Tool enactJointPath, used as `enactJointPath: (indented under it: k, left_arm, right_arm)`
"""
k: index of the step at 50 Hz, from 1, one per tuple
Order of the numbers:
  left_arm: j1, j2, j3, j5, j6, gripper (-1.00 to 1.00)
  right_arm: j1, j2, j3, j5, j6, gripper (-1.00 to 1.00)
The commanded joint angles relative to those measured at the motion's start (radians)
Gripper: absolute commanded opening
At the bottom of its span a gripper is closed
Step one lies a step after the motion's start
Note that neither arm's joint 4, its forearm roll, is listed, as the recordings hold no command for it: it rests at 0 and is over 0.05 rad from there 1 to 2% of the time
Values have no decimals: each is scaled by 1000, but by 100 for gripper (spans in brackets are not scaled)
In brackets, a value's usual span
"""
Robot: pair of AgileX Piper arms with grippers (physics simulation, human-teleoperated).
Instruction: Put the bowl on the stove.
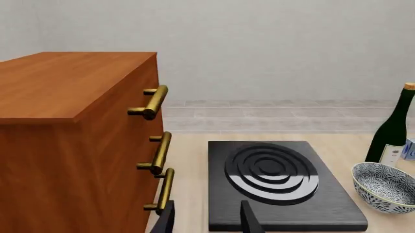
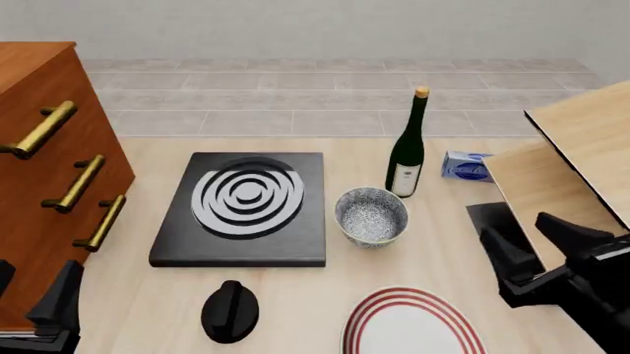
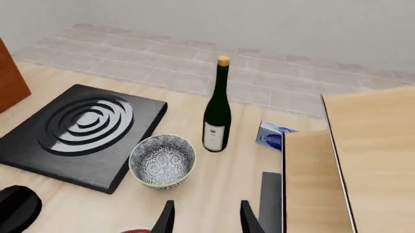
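Observation:
The bowl (image 2: pixel 371 215), grey-white speckled inside, stands upright on the table just right of the stove (image 2: pixel 246 210), a black slab with a ringed burner. Both also show in the right wrist view, bowl (image 3: pixel 162 160) and stove (image 3: pixel 81 133), and in the left wrist view, bowl (image 1: pixel 386 187) and stove (image 1: pixel 279 184). My right gripper (image 2: pixel 536 240) is open and empty, to the right of the bowl and apart from it; it also shows in its own view (image 3: pixel 207 221). My left gripper (image 2: pixel 35 295) is open and empty at the near left, beside the cabinet; it also shows in its own view (image 1: pixel 207 221).
A green wine bottle (image 2: pixel 406 147) stands just behind the bowl. A small blue box (image 2: pixel 465 167) lies right of it. A wooden cabinet with brass handles (image 2: pixel 40 184) is at the left, a wooden box (image 2: pixel 571 155) at the right. A red-ringed plate (image 2: pixel 412 324) and a black knob-like lump (image 2: pixel 229 311) lie near the front.

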Motion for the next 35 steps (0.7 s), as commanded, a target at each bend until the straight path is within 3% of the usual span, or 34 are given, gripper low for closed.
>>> enactJointPath:
  k: [1, 10, 12, 23, 24, 27, 29, 30, 32, 35]
  left_arm:
    - [0, 0, 0, 0, 0, 100]
    - [0, 0, 0, 0, 0, 100]
    - [0, 0, 0, 0, 0, 100]
    - [0, 0, 0, 0, 0, 100]
    - [0, 0, 0, 0, 0, 100]
    - [0, 0, 0, 0, 0, 100]
    - [0, 0, 0, 0, 0, 100]
    - [0, 0, 0, 0, 0, 100]
    - [0, 0, 0, 0, 0, 100]
    - [0, 0, 0, 0, 0, 100]
  right_arm:
    - [53, 165, -29, -48, 56, 100]
    - [74, 328, -63, -106, 73, 100]
    - [62, 359, -74, -116, 55, 100]
    - [88, 561, -218, -100, 66, 100]
    - [108, 572, -230, -98, 129, 100]
    - [102, 594, -244, -100, 114, 100]
    - [126, 620, -260, -98, 170, 100]
    - [103, 643, -277, -102, 139, 100]
    - [102, 653, -282, -102, 133, 100]
    - [107, 675, -296, -104, 155, 100]
